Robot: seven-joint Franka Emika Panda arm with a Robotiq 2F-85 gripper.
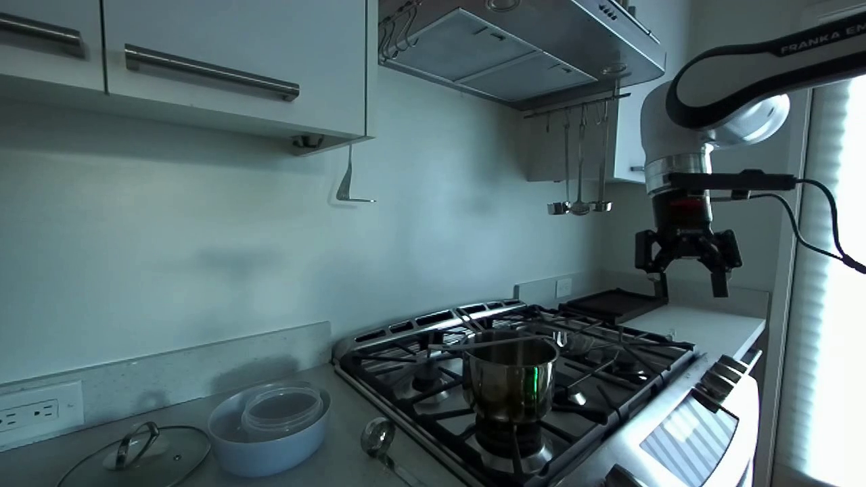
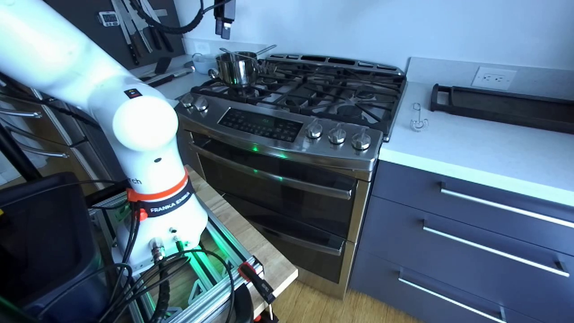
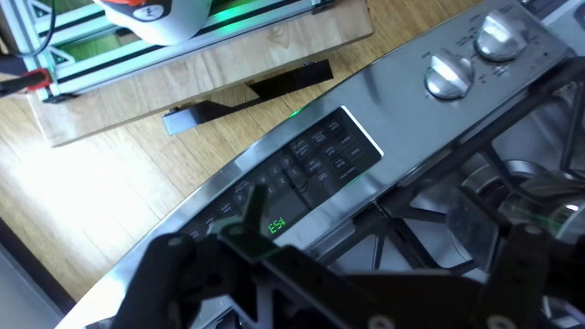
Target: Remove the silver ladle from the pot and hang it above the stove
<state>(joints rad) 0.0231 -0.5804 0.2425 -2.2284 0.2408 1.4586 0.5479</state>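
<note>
My gripper is open and empty, fingers pointing down, high above the right part of the stove in an exterior view. In the wrist view the open gripper hangs over the control panel and front grates. In an exterior view only a dark part of it shows at the top edge. The shiny pot stands on a near burner; it also shows in an exterior view. The silver ladle rests across the pot's rim, its handle sticking out; its bowl is hidden.
A range hood has hooks and a bar with hanging utensils. On the counter lie another silver ladle, a white bowl and a glass lid. A black griddle lies on the right counter.
</note>
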